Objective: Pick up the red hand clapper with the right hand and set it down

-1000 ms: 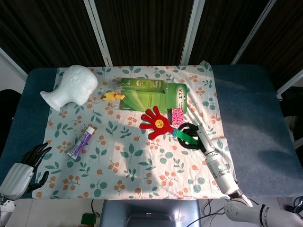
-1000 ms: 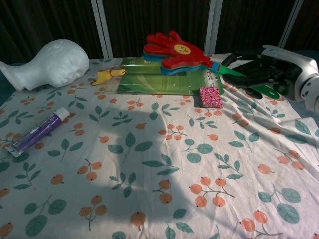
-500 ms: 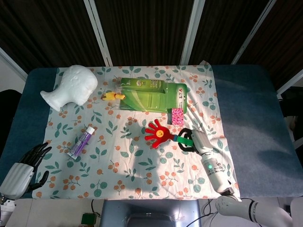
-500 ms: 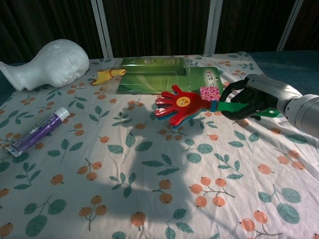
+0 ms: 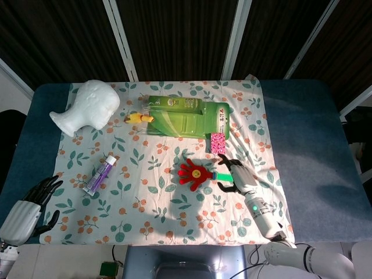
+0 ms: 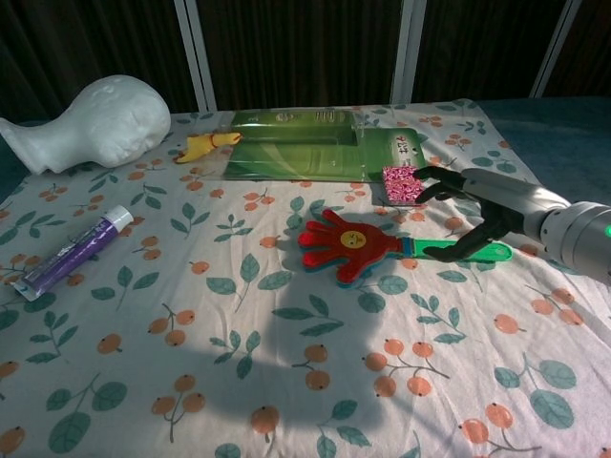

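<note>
The red hand clapper (image 5: pixel 195 174) (image 6: pixel 346 243) lies flat on the floral cloth, with its green handle (image 6: pixel 477 251) pointing right. My right hand (image 5: pixel 237 176) (image 6: pixel 482 215) hovers over that handle with fingers spread apart; one lower finger reaches down to the handle, and nothing is gripped. My left hand (image 5: pixel 29 209) is held above the near left table edge, empty, fingers apart. It shows only in the head view.
A small pink patterned block (image 5: pixel 218 142) (image 6: pixel 403 184) sits just behind the right hand. Green packets (image 5: pixel 186 116) (image 6: pixel 315 143) and a yellow toy (image 5: pixel 138 118) lie further back. A white foam head (image 5: pixel 87 107) is far left and a purple tube (image 5: pixel 100 174) near left.
The right hand brought the clapper down from above the green packets onto the cloth nearer the front. Its fingers have opened off the handle.
</note>
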Robot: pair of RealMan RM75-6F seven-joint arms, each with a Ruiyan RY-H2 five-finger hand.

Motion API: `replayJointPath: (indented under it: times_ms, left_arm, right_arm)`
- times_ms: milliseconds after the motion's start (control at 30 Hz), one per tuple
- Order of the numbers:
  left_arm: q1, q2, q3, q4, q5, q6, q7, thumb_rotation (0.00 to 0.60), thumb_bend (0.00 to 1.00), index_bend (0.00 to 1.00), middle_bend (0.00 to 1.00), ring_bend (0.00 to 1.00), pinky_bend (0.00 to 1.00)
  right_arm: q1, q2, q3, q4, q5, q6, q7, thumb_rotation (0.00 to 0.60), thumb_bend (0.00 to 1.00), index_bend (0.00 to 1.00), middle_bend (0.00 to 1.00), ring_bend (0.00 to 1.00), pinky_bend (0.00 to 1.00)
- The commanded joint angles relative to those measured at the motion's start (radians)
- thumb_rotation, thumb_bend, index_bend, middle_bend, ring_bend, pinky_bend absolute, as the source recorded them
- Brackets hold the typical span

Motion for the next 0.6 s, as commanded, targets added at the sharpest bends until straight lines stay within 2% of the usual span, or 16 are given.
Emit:
replayJointPath:
  times_ms: [33,133,233,367,400,500,600]
  left_arm:
    - [0.001,0.0,0.001,0.001,0.001,0.002,-0.001,0.6,0.49,0.0,0.0,0.0,0.18]
    - [0.003,0.0,0.001,0.002,0.003,0.006,-0.001,0.6,0.49,0.0,0.0,0.0,0.18]
    - [0.005,0.0,0.0,0.001,0.003,0.011,0.001,0.6,0.49,0.0,0.0,0.0,0.18]
    - [0.019,-0.023,-0.028,0.011,-0.027,0.039,0.062,0.6,0.49,0.0,0.0,0.0,0.17]
    - [0.022,-0.032,-0.036,0.013,-0.04,0.042,0.083,0.6,0.49,0.0,0.0,0.0,0.17]
    - [0.024,-0.046,-0.048,0.012,-0.065,0.035,0.128,0.6,0.49,0.0,0.0,0.0,0.16]
    - [0.021,-0.055,-0.046,0.01,-0.058,0.027,0.149,0.6,0.49,0.0,0.0,0.0,0.16]
  right_arm:
    - [0.012,0.065,-0.016,-0.069,0.053,-0.023,-0.089,0.6,0.28,0.0,0.1,0.0,0.0]
    - [0.008,0.13,-0.033,-0.141,0.061,-0.001,-0.157,0.6,0.28,0.0,0.04,0.0,0.0]
    - [-0.031,0.217,-0.072,-0.241,-0.009,0.077,-0.205,0.6,0.28,0.0,0.0,0.0,0.0]
    - [-0.153,0.342,-0.182,-0.348,-0.245,0.293,-0.252,0.6,0.27,0.0,0.0,0.0,0.0]
    - [-0.207,0.371,-0.222,-0.356,-0.326,0.383,-0.255,0.6,0.27,0.0,0.0,0.0,0.0]
    - [-0.349,0.406,-0.302,-0.303,-0.481,0.607,-0.224,0.6,0.27,0.0,0.0,0.0,0.0]
    - [-0.445,0.403,-0.334,-0.197,-0.56,0.75,-0.151,0.6,0.27,0.0,0.0,0.0,0.0]
